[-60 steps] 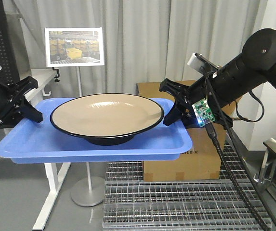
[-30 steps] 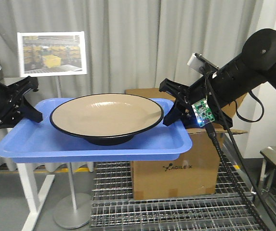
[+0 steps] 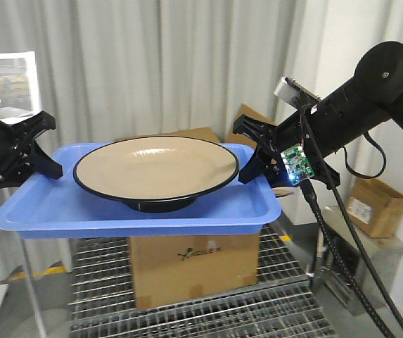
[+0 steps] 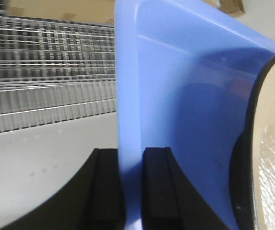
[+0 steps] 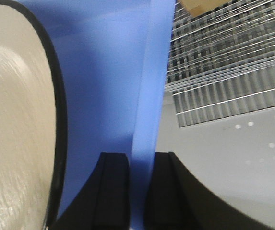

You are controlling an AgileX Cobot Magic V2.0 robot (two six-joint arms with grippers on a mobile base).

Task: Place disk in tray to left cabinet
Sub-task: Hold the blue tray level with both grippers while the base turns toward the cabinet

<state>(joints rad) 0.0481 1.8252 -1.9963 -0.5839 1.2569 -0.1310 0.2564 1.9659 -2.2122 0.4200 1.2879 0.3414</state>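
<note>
The disk (image 3: pixel 155 169), tan inside with a black rim, rests in the blue tray (image 3: pixel 60 204), which hangs level in the air between my two arms. My left gripper (image 3: pixel 41 149) is shut on the tray's left rim. My right gripper (image 3: pixel 252 156) is shut on its right rim. In the left wrist view the left gripper (image 4: pixel 131 152) pinches the tray (image 4: pixel 175 96) wall, with the disk (image 4: pixel 274 143) just beyond. The right wrist view shows the right gripper (image 5: pixel 142 157) clamping the tray (image 5: pixel 108 72) edge beside the disk (image 5: pixel 12 120). The left cabinet is out of view.
A cardboard box (image 3: pixel 180 264) stands on metal grating (image 3: pixel 187 313) under the tray. A smaller box (image 3: pixel 377 204) sits on a low ledge at the right. Grey curtains (image 3: pixel 152 63) hang behind, and a picture sign (image 3: pixel 4 77) shows at the left edge.
The background has slid to the left: the sign and the cardboard box moved left, and a white wall came in at the right. Tray, disk and both grippers keep their places in view.
</note>
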